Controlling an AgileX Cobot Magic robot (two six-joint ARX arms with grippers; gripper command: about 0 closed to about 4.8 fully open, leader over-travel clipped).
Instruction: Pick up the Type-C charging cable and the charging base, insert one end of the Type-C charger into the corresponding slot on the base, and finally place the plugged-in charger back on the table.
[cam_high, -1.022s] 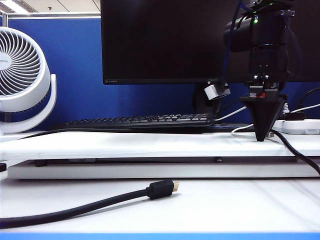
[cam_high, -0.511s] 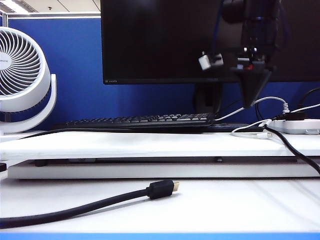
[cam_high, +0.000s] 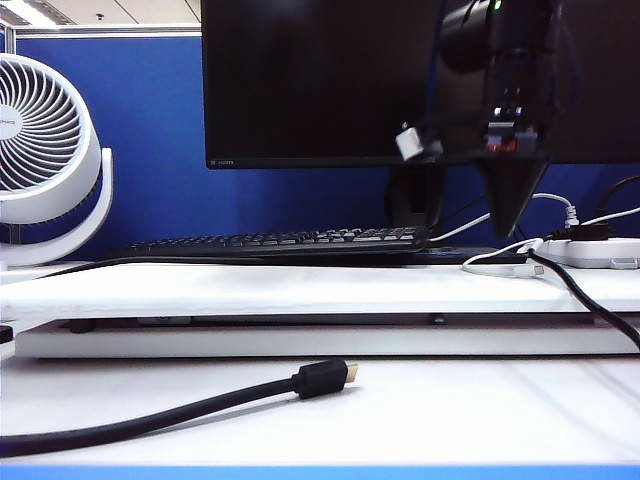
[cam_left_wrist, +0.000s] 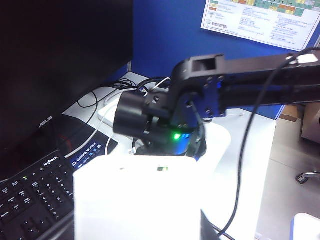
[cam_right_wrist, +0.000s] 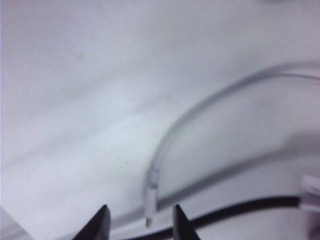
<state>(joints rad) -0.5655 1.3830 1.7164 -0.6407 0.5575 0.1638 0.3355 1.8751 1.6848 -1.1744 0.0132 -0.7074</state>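
The job looks barely past its first step. The left gripper is out of sight in every view, but the charging base (cam_left_wrist: 135, 200) fills the near part of its wrist view, up off the table (cam_high: 250, 285) with the keyboard (cam_left_wrist: 30, 200) below it. I take it the fingers are clamped on that white block, though the block hides them. On the far right, the right gripper (cam_high: 510, 222) hangs point-down above the table, in front of the monitor (cam_high: 320, 80). Its wrist view shows the two dark fingertips (cam_right_wrist: 102, 220) standing apart with nothing between them but air. The Type-C charging cable (cam_right_wrist: 170, 140) lies on the white surface underneath, and its small plug sits in line with the gap. From the front the cable (cam_high: 500, 266) is a thin loop flat on the table, just beside the power strip (cam_high: 600, 250). So the base seems to be in hand. The cable is not yet picked up, the plugging-in is not started, and the setting down is yet to come
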